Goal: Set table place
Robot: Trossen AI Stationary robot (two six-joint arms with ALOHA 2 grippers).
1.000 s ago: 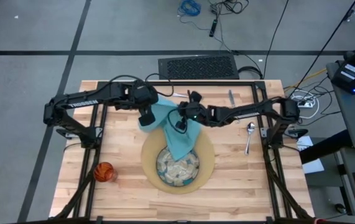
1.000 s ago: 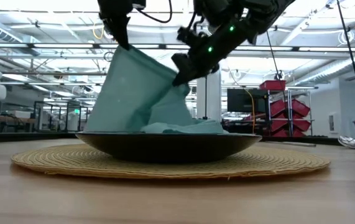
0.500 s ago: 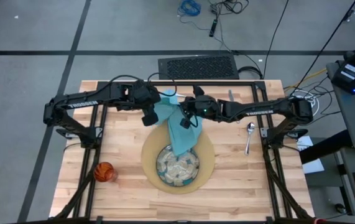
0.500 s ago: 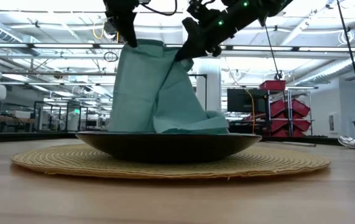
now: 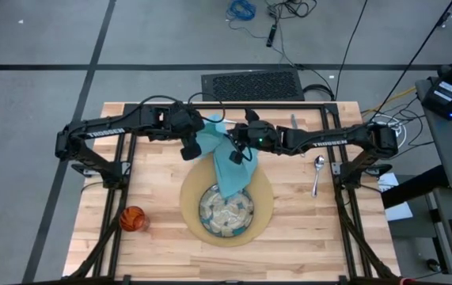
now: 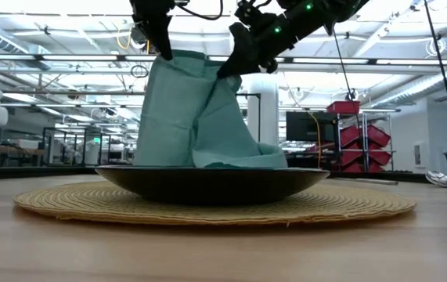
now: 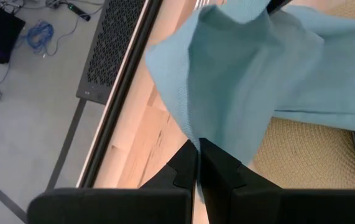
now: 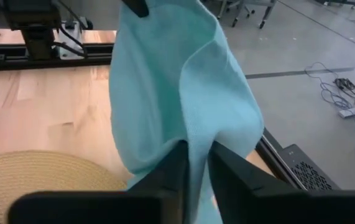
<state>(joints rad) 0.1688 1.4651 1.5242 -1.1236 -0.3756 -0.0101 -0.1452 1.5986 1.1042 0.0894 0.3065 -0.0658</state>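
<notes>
A light-blue napkin is held up between both grippers over the far part of the greenish patterned plate. The plate sits on the round tan mat. In the low view the napkin hangs in folds, its lower end resting in the plate. My left gripper is shut on the napkin's left upper part. My right gripper is slightly open around its right upper part. My left gripper pinches the napkin's upper left edge between its two fingers, coming from above and pointing down. The cloth hangs below it, fairly straight. My right gripper has a fold at the napkin's upper right between its two fingers, slanting down from the table's right side. The cloth hangs below it, and its lower end lies bunched in the plate.
A small orange cup stands near the table's left front. A silver spoon lies right of the mat, and another piece of cutlery lies near the far edge. The black frame rims the wooden table.
The right gripper has risen with the napkin, while the left one has hardly moved. The napkin's upper part has been lifted and hangs narrower and steeper, while its lower end has stayed in the plate. In the last half second little has moved.
</notes>
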